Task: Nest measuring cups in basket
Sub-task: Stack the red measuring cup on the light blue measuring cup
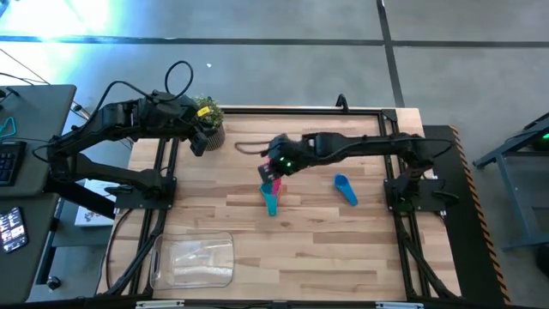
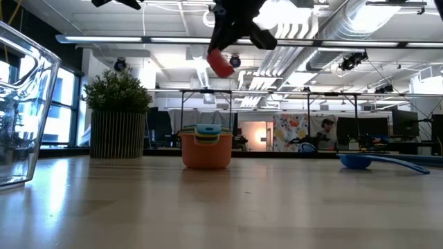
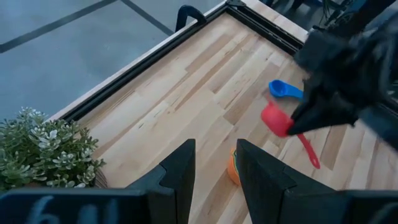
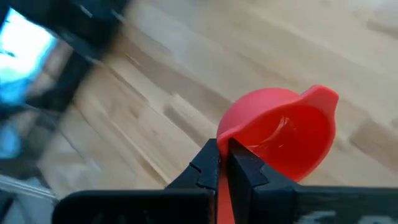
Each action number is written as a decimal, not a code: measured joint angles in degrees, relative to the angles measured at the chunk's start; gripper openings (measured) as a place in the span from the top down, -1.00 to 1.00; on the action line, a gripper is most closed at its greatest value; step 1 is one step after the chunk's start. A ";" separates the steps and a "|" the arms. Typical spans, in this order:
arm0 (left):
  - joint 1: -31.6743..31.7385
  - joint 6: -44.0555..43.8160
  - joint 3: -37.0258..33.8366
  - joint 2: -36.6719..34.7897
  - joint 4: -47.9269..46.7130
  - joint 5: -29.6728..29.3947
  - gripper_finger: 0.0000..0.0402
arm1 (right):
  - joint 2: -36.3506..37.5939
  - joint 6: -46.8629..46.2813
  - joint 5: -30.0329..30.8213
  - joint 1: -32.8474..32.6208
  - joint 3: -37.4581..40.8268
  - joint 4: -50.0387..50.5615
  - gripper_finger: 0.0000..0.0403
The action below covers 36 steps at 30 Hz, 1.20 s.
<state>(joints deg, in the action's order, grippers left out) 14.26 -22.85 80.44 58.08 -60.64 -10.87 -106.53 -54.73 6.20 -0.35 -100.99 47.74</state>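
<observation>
My right gripper [image 1: 274,169] hangs over the table's middle, shut on a red measuring cup [image 2: 221,63]. Below it an orange cup [image 2: 206,153] stands on the table with smaller cups nested inside it, their handles [image 1: 272,202] pointing toward the near edge. A blue cup [image 1: 346,189] lies on the table to the right. The clear basket [image 1: 193,260] sits at the near left. My left gripper [image 3: 216,168] waits open beside the plant, nothing between its fingers. My right gripper pinches the red cup's handle [image 4: 222,175] between its two fingers, close to the bowl. The fingers slant down from the table's right and lie along the handle. The bowl [image 4: 280,134] sticks out past the fingertips, tilted, lifted well clear of the table and the stack.
A small potted plant [image 1: 210,120] stands at the far left, next to my left gripper [image 1: 200,144]. A dark frame rail [image 1: 283,110] borders the table. Bare wood lies between the stack and the basket.
</observation>
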 joint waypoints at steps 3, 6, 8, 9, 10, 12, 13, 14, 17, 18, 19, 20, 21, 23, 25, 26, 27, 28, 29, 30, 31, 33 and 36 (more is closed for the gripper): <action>0.00 0.00 0.00 0.00 0.02 0.00 0.47 | -2.90 -0.74 -0.87 -0.80 -2.20 2.81 0.99; 0.00 -0.02 0.00 0.02 0.02 -0.02 0.47 | -5.16 -1.47 -3.04 -1.38 -2.60 2.70 0.99; 0.00 -0.02 0.00 0.02 0.02 -0.02 0.47 | -6.42 -1.99 -3.78 -1.49 -2.60 2.74 0.99; 0.00 -0.03 0.00 0.02 0.02 -0.02 0.47 | -6.94 -2.17 -3.98 -1.61 -2.60 3.05 0.99; 0.00 -0.04 0.00 0.02 0.02 -0.02 0.47 | -7.50 -2.25 -4.37 -1.70 -2.60 3.18 0.99; 0.00 -0.22 0.00 0.02 0.02 -0.02 0.47 | -8.58 -2.26 -4.93 -1.69 -2.60 3.01 0.99; 0.00 -0.60 0.00 0.02 0.02 -0.01 0.47 | -9.02 -2.24 -5.27 -1.67 -2.60 2.99 0.99; 0.00 -0.75 0.00 0.02 0.04 -0.02 0.47 | -9.37 -2.24 -5.50 -1.67 -2.60 2.94 0.99; 0.00 -0.94 0.00 0.02 0.02 0.00 0.47 | -10.36 -2.18 -6.03 -1.67 -2.56 2.56 0.99; 0.00 -0.98 0.00 0.02 0.02 -0.02 0.47 | -10.69 -2.00 -6.07 -1.68 -2.49 2.21 0.99; 0.00 -1.01 0.00 0.02 0.04 -0.02 0.47 | -10.92 -1.95 -6.16 -1.68 -2.49 1.38 0.99; 0.00 -1.02 0.00 0.02 0.04 -0.02 0.47 | -11.10 -1.89 -6.41 -1.67 -2.47 1.14 0.99; 0.00 -1.02 0.00 0.02 0.02 0.00 0.47 | -11.44 -1.80 -6.51 -1.70 -2.45 1.08 0.99; 0.02 -1.10 0.00 0.02 0.07 -0.02 0.47 | -12.00 -1.74 -6.70 -1.67 -2.45 0.00 0.99; 0.01 -1.14 0.00 0.02 0.05 -0.02 0.47 | -12.66 -1.50 -6.77 -1.69 -2.43 -0.17 0.99; 0.02 -1.14 0.00 0.02 0.07 -0.04 0.47 | -12.86 -1.39 -7.01 -1.70 -2.43 -0.38 0.99; 0.00 -1.23 0.00 0.02 0.03 -0.02 0.47 | -13.07 -1.30 -7.31 -1.67 -2.43 -0.30 0.99; 0.00 -1.58 0.00 0.02 0.04 -0.02 0.47 | -13.30 -1.17 -7.58 -1.68 -2.43 -0.65 0.99; 0.02 -2.03 0.00 0.02 0.04 -0.04 0.47 | -13.43 -1.14 -7.99 -1.67 -2.43 -0.83 0.99; 0.01 -2.17 0.00 0.02 0.03 -0.04 0.47 | -13.49 -1.13 -8.17 -1.67 -2.41 -0.55 0.99; 0.01 -2.17 0.00 0.02 0.02 -0.12 0.47 | -13.49 -0.81 -7.96 -1.68 -2.38 -0.36 0.99; 0.02 -2.14 0.00 0.02 0.04 -0.20 0.47 | -13.49 -0.74 -7.25 -1.69 -2.38 -0.38 0.99; 0.00 -2.41 0.00 0.02 0.04 -0.22 0.47 | -13.49 -0.74 -7.21 -1.54 -2.36 -0.19 0.99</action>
<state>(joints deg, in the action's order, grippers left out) 14.26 -25.26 80.44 58.11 -60.60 -11.09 -120.03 -55.46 -1.01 -1.89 -103.35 47.55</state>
